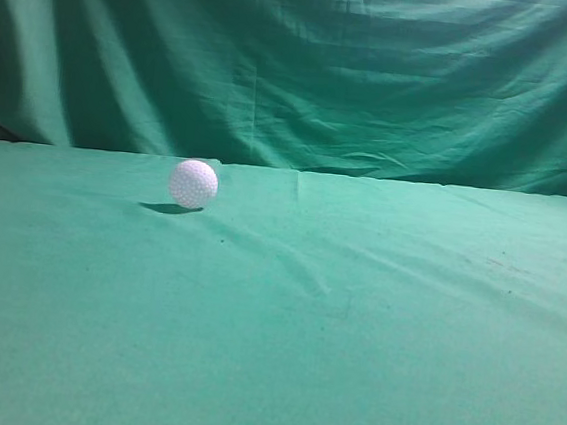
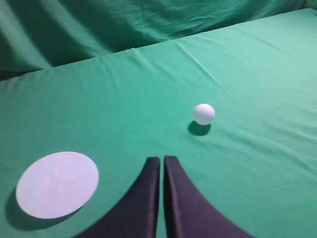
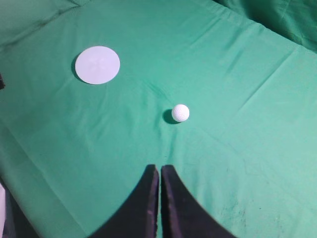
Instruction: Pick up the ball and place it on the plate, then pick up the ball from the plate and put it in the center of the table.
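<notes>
The white dimpled ball (image 1: pixel 193 184) rests on the green cloth table (image 1: pixel 353 330), left of middle in the exterior view. It also shows in the left wrist view (image 2: pixel 204 114) and the right wrist view (image 3: pixel 180 113). The flat white round plate (image 2: pixel 57 184) lies on the cloth apart from the ball; it also shows in the right wrist view (image 3: pixel 97 65) and is out of the exterior view. My left gripper (image 2: pixel 162 159) is shut and empty, above the cloth between plate and ball. My right gripper (image 3: pixel 159 168) is shut and empty, short of the ball.
A draped green backdrop curtain (image 1: pixel 298 63) hangs behind the table's far edge. The cloth is wrinkled, with small dark specks (image 3: pixel 237 210) near my right gripper. The table's edge (image 3: pixel 20 163) runs along the left of the right wrist view.
</notes>
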Controlling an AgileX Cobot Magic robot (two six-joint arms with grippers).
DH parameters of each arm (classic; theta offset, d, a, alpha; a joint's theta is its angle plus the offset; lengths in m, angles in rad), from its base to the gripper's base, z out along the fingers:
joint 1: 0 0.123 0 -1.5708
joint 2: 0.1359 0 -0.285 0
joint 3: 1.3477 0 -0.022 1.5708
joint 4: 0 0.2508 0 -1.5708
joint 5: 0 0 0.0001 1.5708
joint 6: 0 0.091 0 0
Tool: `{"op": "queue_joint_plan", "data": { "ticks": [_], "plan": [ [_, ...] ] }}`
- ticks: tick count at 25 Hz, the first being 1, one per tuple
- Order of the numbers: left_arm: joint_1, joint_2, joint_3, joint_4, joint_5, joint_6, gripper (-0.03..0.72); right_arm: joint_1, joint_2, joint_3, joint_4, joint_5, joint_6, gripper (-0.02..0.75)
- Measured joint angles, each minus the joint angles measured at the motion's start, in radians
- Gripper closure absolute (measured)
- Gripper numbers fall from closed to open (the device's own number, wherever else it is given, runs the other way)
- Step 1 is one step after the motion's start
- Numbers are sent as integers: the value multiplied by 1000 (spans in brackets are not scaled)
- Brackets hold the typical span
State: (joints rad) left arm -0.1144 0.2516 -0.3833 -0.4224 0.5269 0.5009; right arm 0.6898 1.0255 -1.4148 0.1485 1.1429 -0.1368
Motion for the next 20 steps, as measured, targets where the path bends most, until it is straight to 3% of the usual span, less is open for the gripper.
{"op": "queue_joint_plan", "data": {
  "ticks": [6, 20],
  "plan": [
    [0, -86, 0, -87, 95, 0, 688, 0, -270, 322, 10, -159, 1, 738],
    [0, -108, 64, -94, 88, 0, 688, 0, -874, 854, 53, -344, 3, 738]
  ]
}}
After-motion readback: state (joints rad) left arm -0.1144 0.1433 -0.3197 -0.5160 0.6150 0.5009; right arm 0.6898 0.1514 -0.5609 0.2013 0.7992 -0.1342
